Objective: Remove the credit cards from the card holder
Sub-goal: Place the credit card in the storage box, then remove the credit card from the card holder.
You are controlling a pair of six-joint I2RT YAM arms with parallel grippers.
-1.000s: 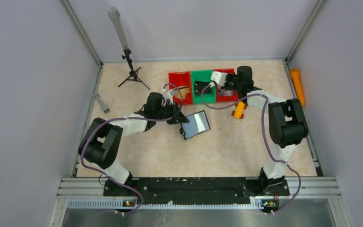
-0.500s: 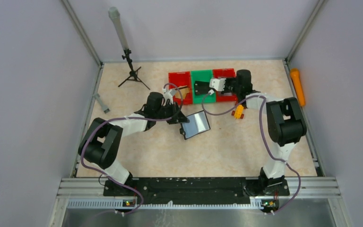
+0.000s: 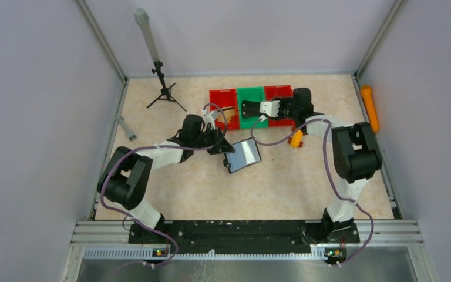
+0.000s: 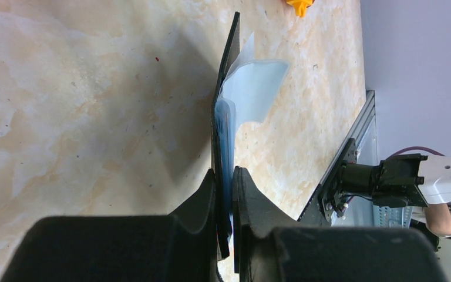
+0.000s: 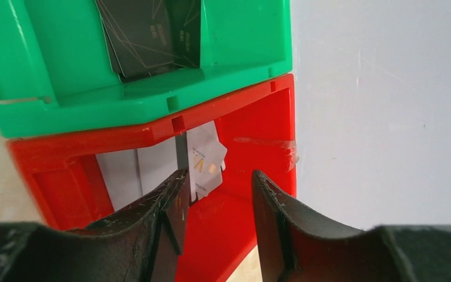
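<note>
1. A beige marbled table (image 3: 270, 188) fills the overhead view, with pale walls on three sides.
2. The left arm (image 3: 152, 154) reaches toward the middle. The right arm (image 3: 352, 153) bends back to the far bins, and its wrist hides much of the right-hand bin from above.
3. Three bins stand touching in a row at the far side: a left red bin (image 3: 222, 97), a green bin (image 3: 249, 94) and a right red bin (image 3: 279, 90).
4. A black tripod (image 3: 163, 88) with a grey pole stands far left.
5. An orange cylinder (image 3: 369, 106) lies along the right edge.
6. The card holder (image 3: 243, 154) is mid-table, open, its pale shiny inside facing up. The left gripper (image 3: 226, 150) is clamped on its left edge. Whether it rests on the table cannot be told.
7. The right gripper (image 5: 218, 176) hangs over the right red bin with jaws apart, holding nothing.
8. Dark cards (image 5: 147, 35) lie in the green bin.
9. A white card (image 5: 205, 161) lies in the right red bin, just beside one finger.
10. A yellow toy (image 3: 296, 138) sits between the card holder and the right arm.
11. A small grey piece (image 3: 124, 126) lies by the left wall.
</note>
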